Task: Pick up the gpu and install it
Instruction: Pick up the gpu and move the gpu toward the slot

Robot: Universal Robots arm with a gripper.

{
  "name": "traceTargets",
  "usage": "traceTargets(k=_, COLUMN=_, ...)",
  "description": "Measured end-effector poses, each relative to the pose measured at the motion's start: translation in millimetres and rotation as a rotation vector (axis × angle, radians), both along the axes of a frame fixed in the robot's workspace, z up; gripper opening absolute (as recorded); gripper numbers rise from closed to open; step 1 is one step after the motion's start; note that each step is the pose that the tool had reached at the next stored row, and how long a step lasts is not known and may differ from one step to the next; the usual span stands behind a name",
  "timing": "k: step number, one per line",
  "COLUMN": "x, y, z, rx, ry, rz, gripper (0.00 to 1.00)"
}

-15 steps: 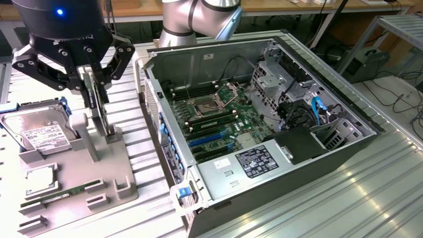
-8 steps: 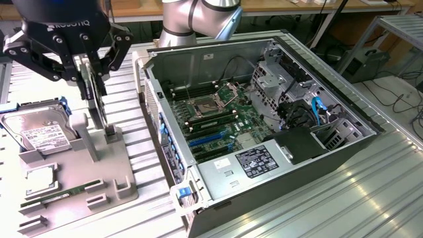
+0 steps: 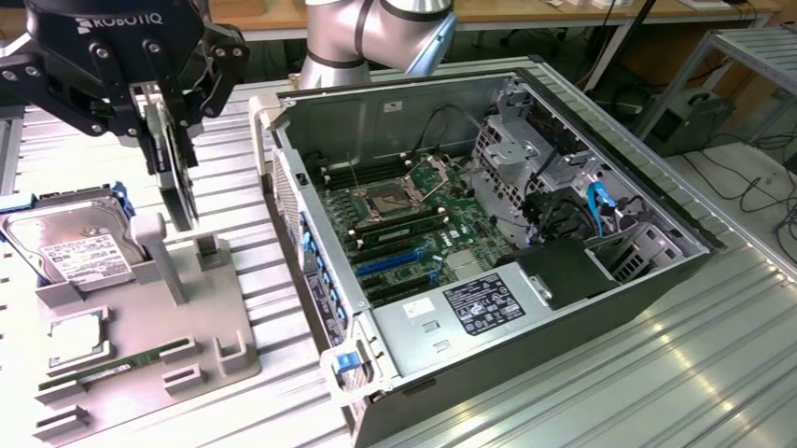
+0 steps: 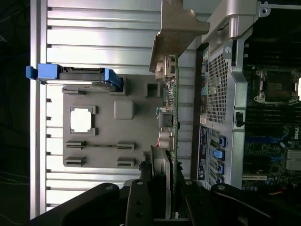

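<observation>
Exterior view: the end effector (image 3: 168, 117) is clenching the gpu (image 3: 181, 187) edge-on over the grey holder (image 3: 187, 317), at the exterior view's left of the computer case (image 3: 498, 233). Wrist view: its silver bracket (image 4: 175, 28) is hanging near the case wall (image 4: 218, 84), probably risking a snag or tilt.

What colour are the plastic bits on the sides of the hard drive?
Blue rails on the hard drive, clearest in the wrist view.

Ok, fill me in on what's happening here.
The robot arm's gripper has its jaws shut on the gpu, holding it on edge above the grey tray where the hard drive sits. The open computer case lies to the exterior view's right, and the card is not in it yet.
</observation>
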State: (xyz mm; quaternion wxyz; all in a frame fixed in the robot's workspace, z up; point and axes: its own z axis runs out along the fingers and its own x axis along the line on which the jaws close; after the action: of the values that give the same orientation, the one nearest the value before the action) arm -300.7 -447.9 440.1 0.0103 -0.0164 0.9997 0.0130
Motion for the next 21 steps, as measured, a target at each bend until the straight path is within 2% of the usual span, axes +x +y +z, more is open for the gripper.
traceTargets(k=13, x=0.2, y=0.0, z=0.8, rx=0.0003, ry=0.0001, rz=0.0, gripper=0.28)
traceTargets(k=21, x=9.2, y=0.0, z=0.8, rx=0.0003, ry=0.0001, rz=0.0, gripper=0.28)
